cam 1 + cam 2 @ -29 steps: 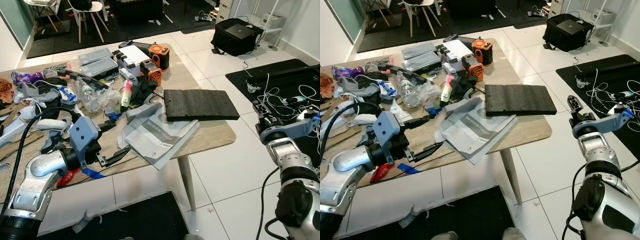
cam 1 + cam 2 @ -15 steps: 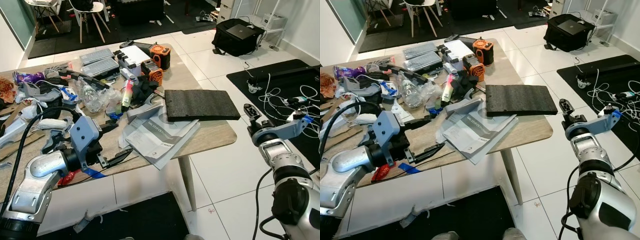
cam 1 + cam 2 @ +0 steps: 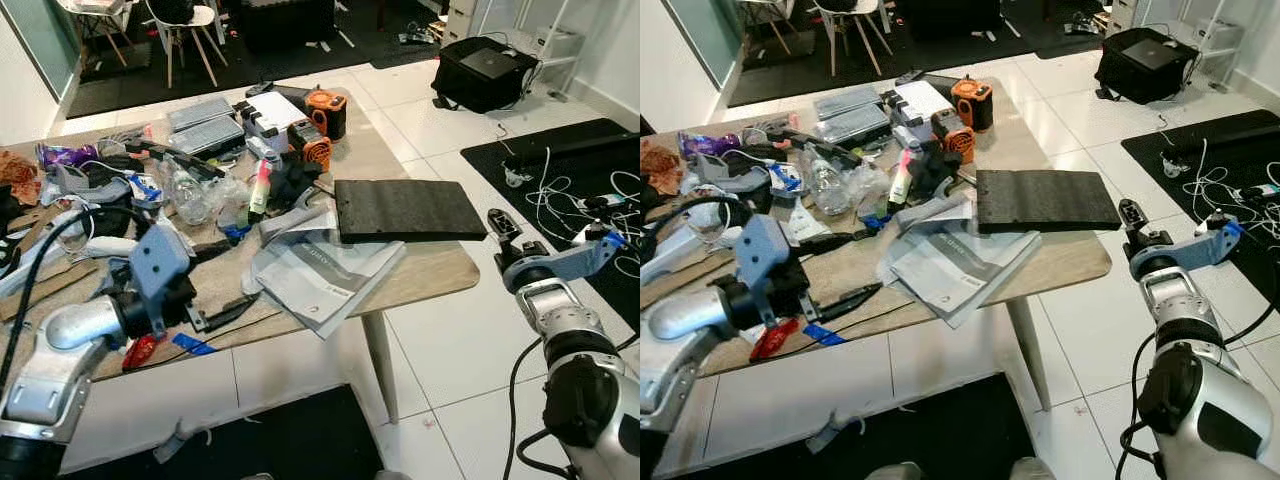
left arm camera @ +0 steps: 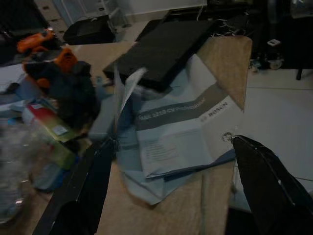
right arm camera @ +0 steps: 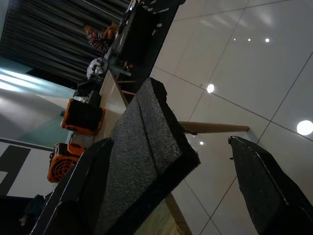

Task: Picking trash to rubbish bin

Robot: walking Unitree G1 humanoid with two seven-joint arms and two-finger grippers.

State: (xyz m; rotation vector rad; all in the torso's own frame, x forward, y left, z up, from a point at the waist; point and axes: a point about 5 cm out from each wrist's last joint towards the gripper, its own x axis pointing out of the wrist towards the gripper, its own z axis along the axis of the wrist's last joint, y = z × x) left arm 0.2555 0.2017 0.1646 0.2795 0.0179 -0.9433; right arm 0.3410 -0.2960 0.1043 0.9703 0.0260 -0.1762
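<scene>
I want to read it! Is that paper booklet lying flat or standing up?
Lying flat. The booklet is spread on the table, pages fanned near the black foam pad.

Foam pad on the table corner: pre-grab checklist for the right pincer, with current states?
1. Right pincer open: ok, fingers spread in the right wrist view.
2. Aimed at the foam pad: ok, its corner sits between the fingers in the right wrist view.
3. Contact made: not ok, the pincer is apart from the pad, out past the table edge.
4. Pad free to lift: ok, nothing lies on top; it overlaps the Bosch leaflet.
5. Left pincer out of the way: ok, open over the table's near edge, facing the leaflet.
6. Rubbish bin located: cannot tell.
</scene>
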